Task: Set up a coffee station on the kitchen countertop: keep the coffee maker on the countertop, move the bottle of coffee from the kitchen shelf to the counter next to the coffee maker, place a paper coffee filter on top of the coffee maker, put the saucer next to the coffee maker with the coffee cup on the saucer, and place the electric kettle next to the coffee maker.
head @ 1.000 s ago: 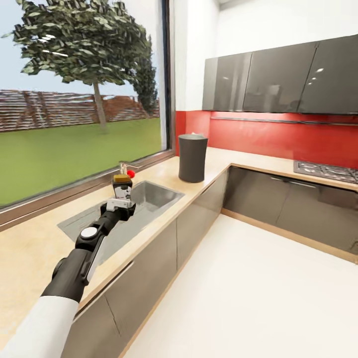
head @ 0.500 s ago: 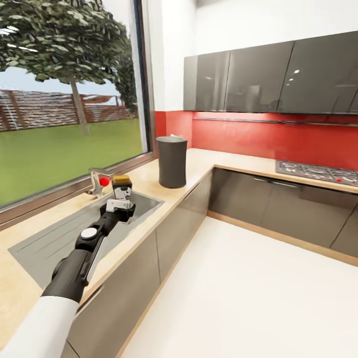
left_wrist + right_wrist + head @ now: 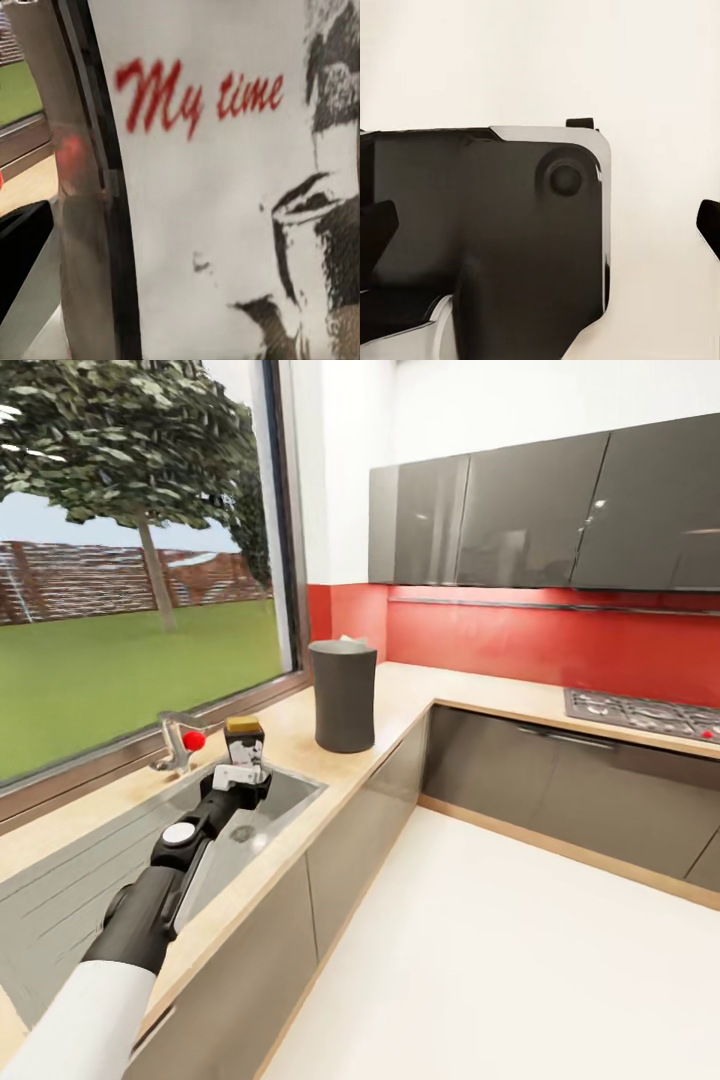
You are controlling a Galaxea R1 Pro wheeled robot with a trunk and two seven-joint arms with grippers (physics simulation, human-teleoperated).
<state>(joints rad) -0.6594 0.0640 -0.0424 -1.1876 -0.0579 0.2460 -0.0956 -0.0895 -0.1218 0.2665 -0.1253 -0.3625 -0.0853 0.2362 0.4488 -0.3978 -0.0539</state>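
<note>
Head view. The left arm reaches forward over the sink [image 3: 90, 880], which is set in the light wood-look table [image 3: 400, 695] under the window [image 3: 140, 560]. The left tool [image 3: 243, 765] is clamped on the bottle of coffee [image 3: 244, 741]: a small dark jar, upright, yellow-orange lid up, white-and-black label facing the camera. The bottle is held in the air above the sink basin, not touching the table. Just beyond it stands a tap [image 3: 172, 740] with a red knob [image 3: 194, 740], near the window sill. Farther along the table, near the corner, stands a tall dark grey rounded body, the coffee maker [image 3: 343, 696], with a bit of white showing at its top; well apart from the bottle. The table turns the corner and runs along a red backsplash [image 3: 540, 640] under glossy dark grey wall cabinets [image 3: 530, 525]. A gas hob [image 3: 645, 713] sits on that far run. The floor [image 3: 480, 960] is pale.

Left wrist view. The bottle's label [image 3: 225, 195] is very close: white ground, red script reading "My time", a black print at one side. A dark finger [image 3: 22, 255] of the tool shows at the edge, and grass and sill lie beyond.

Right wrist view. A black rounded housing with a round knob, part of the robot [image 3: 510, 240], lies against the pale floor [image 3: 540, 60]. A dark fingertip [image 3: 710, 225] shows at one edge; I cannot tell whether the right tool is open or closed.
</note>
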